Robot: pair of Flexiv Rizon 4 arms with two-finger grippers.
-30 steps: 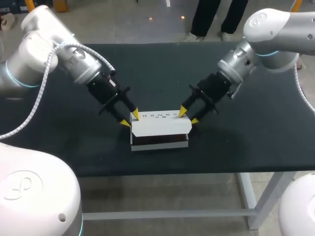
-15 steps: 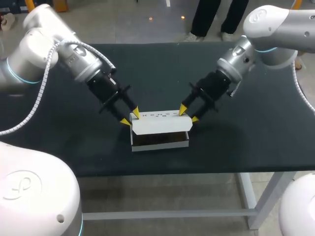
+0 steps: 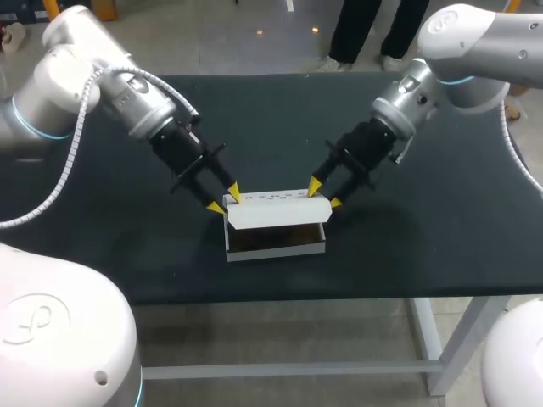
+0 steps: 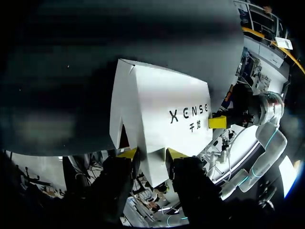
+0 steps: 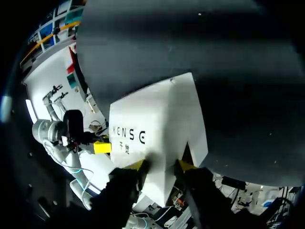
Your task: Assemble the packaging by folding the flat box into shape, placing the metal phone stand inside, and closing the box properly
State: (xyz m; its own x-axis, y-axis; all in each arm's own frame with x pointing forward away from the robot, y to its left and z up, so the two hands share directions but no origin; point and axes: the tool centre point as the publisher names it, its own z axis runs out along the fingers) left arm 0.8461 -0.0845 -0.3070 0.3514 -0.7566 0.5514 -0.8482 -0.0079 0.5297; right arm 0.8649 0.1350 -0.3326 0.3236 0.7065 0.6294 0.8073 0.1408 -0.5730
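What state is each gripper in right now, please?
Left gripper: closed on the lid, at its left end.
Right gripper: closed on the lid, at its right end.

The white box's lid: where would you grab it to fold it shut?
Grip the lid by its two short ends, one gripper coming in from each side, as the left gripper and right gripper do. It is a long, thin flap, half folded over the open box; holding both ends should stop it twisting.
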